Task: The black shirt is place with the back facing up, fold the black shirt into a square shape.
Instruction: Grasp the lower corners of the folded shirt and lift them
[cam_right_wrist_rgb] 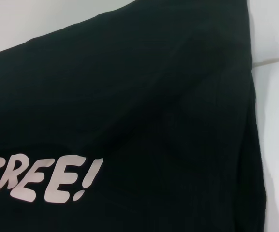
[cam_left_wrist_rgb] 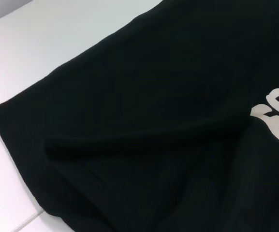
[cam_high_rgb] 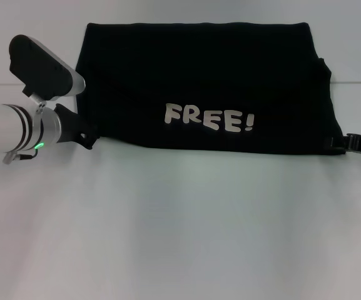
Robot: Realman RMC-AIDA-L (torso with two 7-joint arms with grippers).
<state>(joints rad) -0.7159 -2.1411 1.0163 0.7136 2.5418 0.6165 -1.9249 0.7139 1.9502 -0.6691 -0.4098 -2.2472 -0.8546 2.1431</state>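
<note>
The black shirt (cam_high_rgb: 205,75) lies on the white table as a wide folded rectangle, with its cream "FREE!" lettering (cam_high_rgb: 208,117) facing up near the front edge. My left gripper (cam_high_rgb: 85,132) is at the shirt's front left corner, touching the cloth edge. At the front right corner is my right gripper (cam_high_rgb: 344,144), only partly in view. In the left wrist view the shirt (cam_left_wrist_rgb: 168,121) shows a soft ridge running across the cloth. The right wrist view shows the shirt (cam_right_wrist_rgb: 129,96) and the lettering (cam_right_wrist_rgb: 42,179).
The white table (cam_high_rgb: 180,237) spreads in front of the shirt and to both sides. A seam in the tabletop (cam_high_rgb: 355,84) runs behind the shirt's right side.
</note>
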